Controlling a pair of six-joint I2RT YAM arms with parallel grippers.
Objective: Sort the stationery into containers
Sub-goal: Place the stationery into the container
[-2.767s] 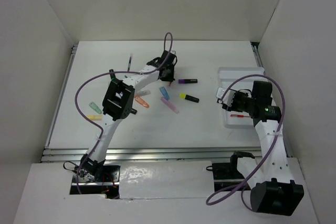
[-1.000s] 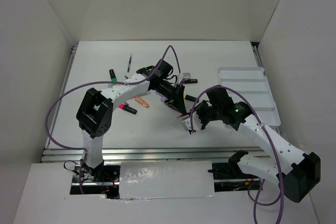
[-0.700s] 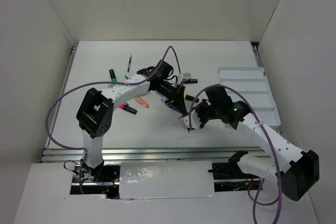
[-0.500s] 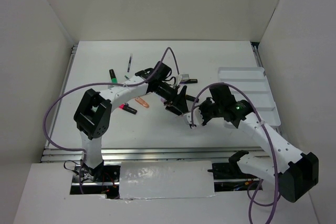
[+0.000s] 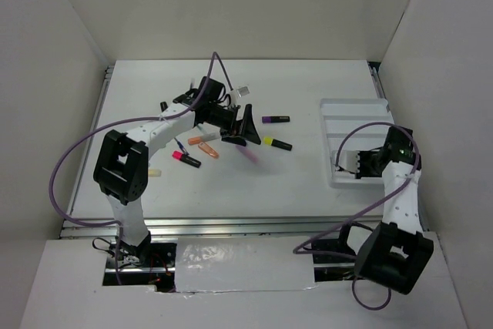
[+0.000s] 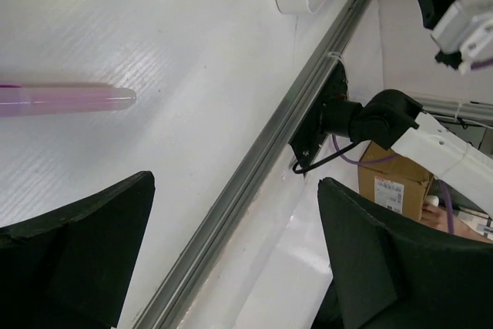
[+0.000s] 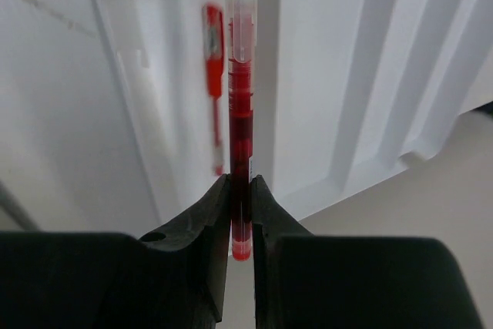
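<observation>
My right gripper (image 5: 348,164) is shut on a thin red pen (image 7: 240,152) and holds it above the near left part of the white divided tray (image 5: 359,118). Another red pen (image 7: 214,75) lies in a tray compartment (image 7: 162,113) below it. My left gripper (image 5: 243,129) hangs open and empty over the middle of the table; its black fingers (image 6: 73,256) stand wide apart. A pale pink marker (image 5: 250,152) lies just beside it, also seen as the pink marker (image 6: 65,100) in the left wrist view. Yellow-capped (image 5: 277,143) and purple-capped (image 5: 275,119) highlighters lie to its right.
Orange markers (image 5: 205,144), a pink-capped highlighter (image 5: 186,159) and a pale yellow marker (image 5: 154,171) lie left of centre. A thin dark pen (image 5: 190,90) lies farther back. White walls enclose the table, and a metal rail (image 5: 231,223) runs along its near edge.
The left gripper opened, let go of the red pen and drew back left. The right gripper shut on that pen and carried it right, over the tray.
</observation>
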